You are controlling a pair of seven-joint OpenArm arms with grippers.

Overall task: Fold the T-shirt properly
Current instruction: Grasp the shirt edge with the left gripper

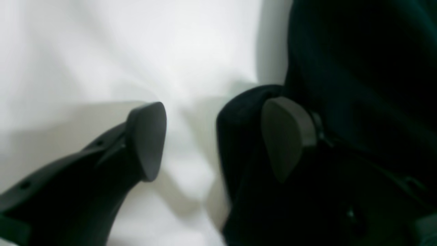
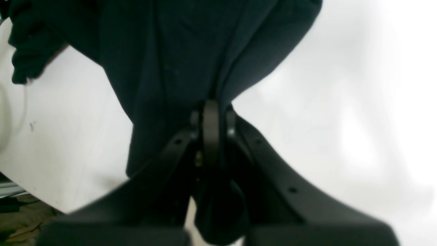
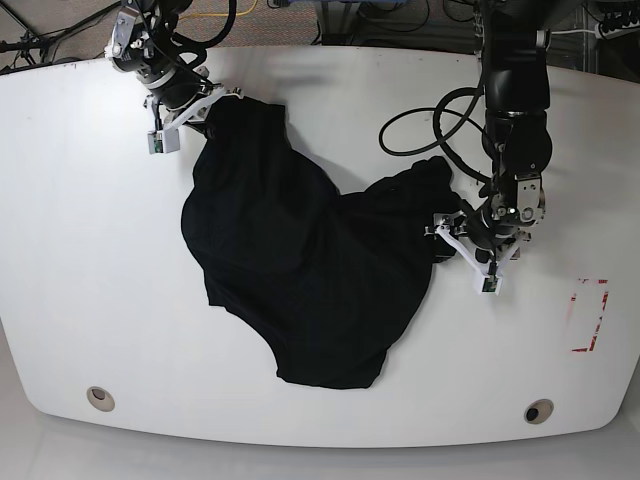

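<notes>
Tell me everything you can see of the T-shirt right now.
The T-shirt is plain black, soft matte cloth, with no print visible. It lies crumpled and unfolded across the middle of the white table, stretched toward the far corner, where the right gripper is shut on a pinch of it. Its other bunched end lies by the left gripper, whose jaws stand open; one finger lies against the cloth, but nothing is clamped. Sleeves and collar cannot be told apart.
</notes>
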